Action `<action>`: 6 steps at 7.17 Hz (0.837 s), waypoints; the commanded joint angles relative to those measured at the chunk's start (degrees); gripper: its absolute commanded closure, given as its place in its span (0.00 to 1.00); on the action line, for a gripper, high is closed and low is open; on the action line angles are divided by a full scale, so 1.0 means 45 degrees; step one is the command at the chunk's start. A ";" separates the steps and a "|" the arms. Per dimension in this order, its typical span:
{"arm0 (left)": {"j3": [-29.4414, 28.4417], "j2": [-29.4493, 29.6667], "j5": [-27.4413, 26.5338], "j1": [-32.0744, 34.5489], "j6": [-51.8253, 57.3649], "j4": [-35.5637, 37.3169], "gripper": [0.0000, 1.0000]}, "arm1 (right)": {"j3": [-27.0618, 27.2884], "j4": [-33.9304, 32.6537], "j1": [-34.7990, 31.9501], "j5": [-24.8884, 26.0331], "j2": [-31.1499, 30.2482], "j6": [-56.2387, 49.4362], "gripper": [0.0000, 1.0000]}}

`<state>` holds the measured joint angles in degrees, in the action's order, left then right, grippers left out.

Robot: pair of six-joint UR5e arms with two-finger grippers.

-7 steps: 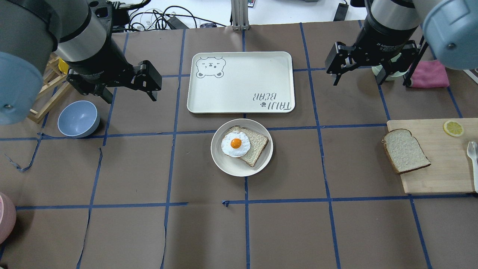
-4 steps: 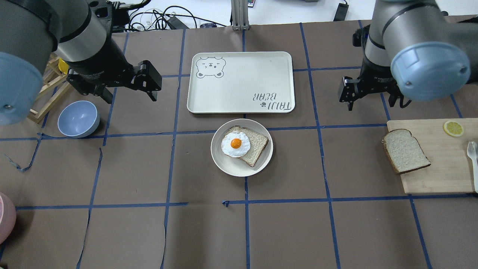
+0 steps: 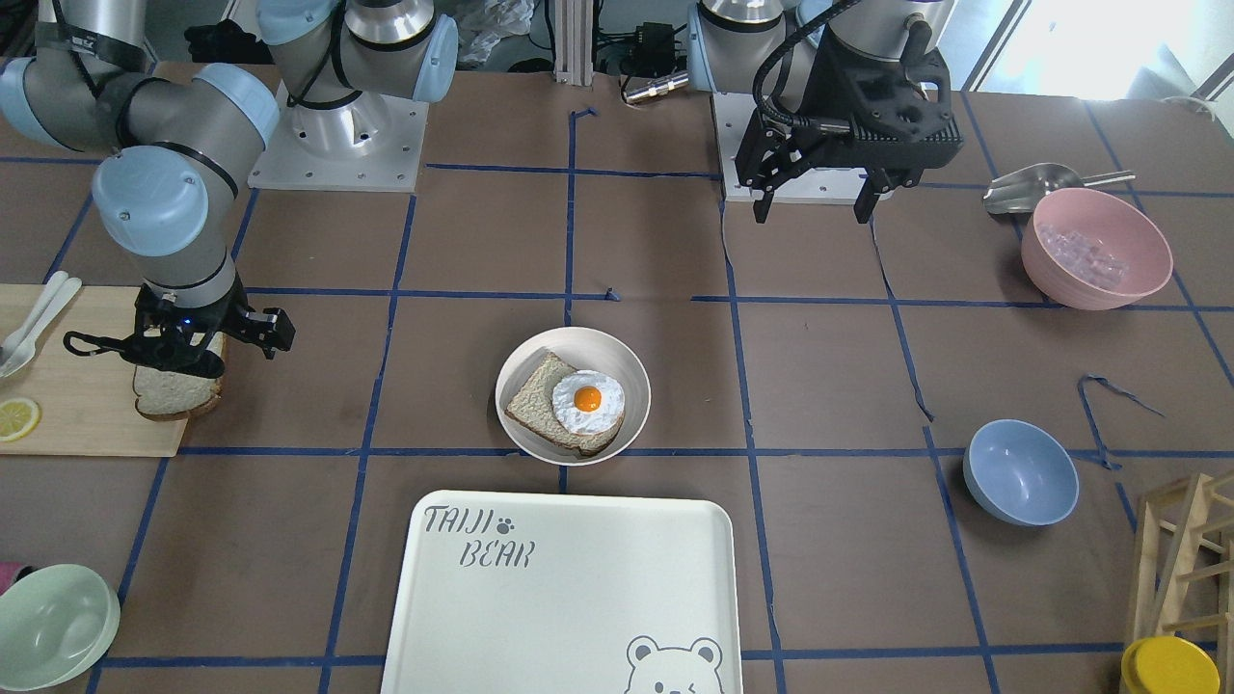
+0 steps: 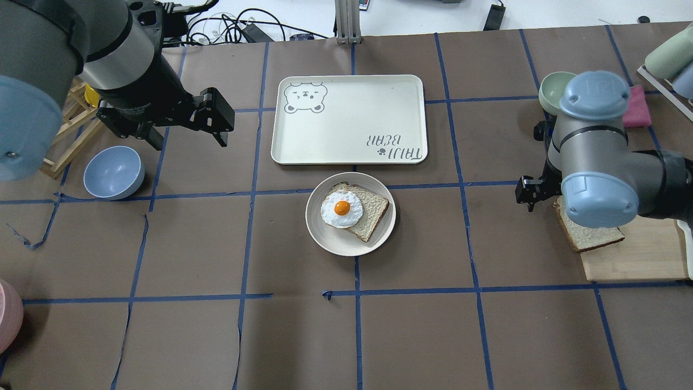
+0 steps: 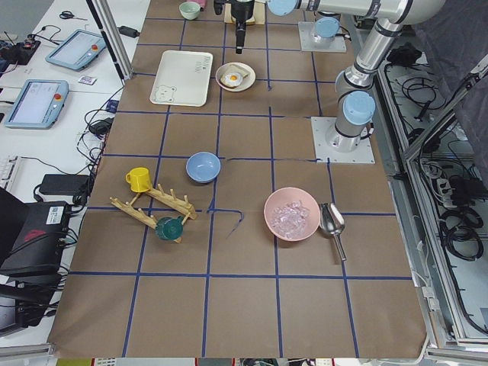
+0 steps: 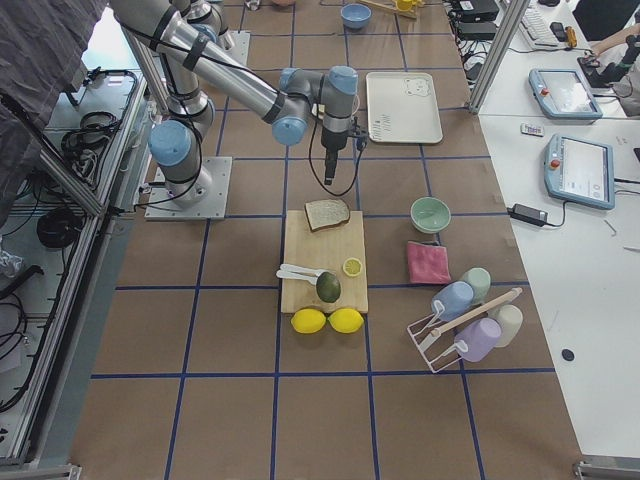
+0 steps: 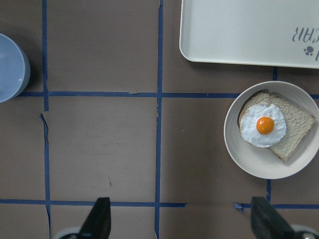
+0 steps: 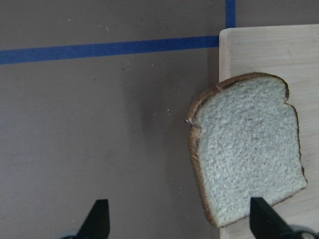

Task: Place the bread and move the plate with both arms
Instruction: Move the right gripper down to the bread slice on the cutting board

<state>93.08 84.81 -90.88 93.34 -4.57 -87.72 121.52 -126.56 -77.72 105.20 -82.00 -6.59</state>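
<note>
The bread [image 4: 593,236] lies flat on the wooden cutting board [image 4: 639,254], one edge hanging over the board's side; it also shows in the right wrist view [image 8: 249,149] and the front view [image 3: 174,397]. My right gripper [image 8: 179,226] hovers above it, open and empty, one finger [image 8: 264,221] over the slice and the other over the table. The plate [image 4: 325,238] sits mid-table and holds an egg-topped slice [image 4: 346,210]. My left gripper [image 4: 189,142] is open and empty, high above the table to the plate's back left; the plate [image 7: 239,149] shows in its wrist view.
A white bear-printed tray [image 4: 349,119] lies just behind the plate. A blue bowl [image 4: 113,172] and a wooden rack [image 3: 1186,549] stand on the left side. A pale green bowl [image 4: 551,89] and a pink cloth [image 4: 638,108] are behind the board. A pink bowl [image 3: 1097,249] stands near the left base.
My right arm has swung from the back of the table forward and down to the cutting board, its gripper now over the bread. The left arm has not moved.
</note>
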 commanded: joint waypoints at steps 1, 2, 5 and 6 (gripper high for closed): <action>0.0000 0.0000 0.0000 0.0000 0.0000 0.0000 0.00 | 0.0319 -0.0604 0.0143 0.1168 0.0876 -0.0234 0.01; 0.0000 0.0000 0.0000 0.0000 0.0000 0.0000 0.00 | 0.0300 -0.0992 0.0143 0.1580 0.1034 -0.0390 0.03; 0.0000 0.0000 0.0000 0.0000 0.0000 0.0000 0.00 | 0.0280 -0.1892 0.0163 0.1933 0.1893 -0.0724 0.04; 0.0000 0.0000 0.0000 0.0000 0.0000 0.0000 0.00 | 0.0299 -0.1952 0.0163 0.2245 0.1914 -0.0743 0.24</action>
<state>93.08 84.81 -90.88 93.34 -4.57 -87.71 122.87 -134.53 -77.00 113.75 -73.97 -9.77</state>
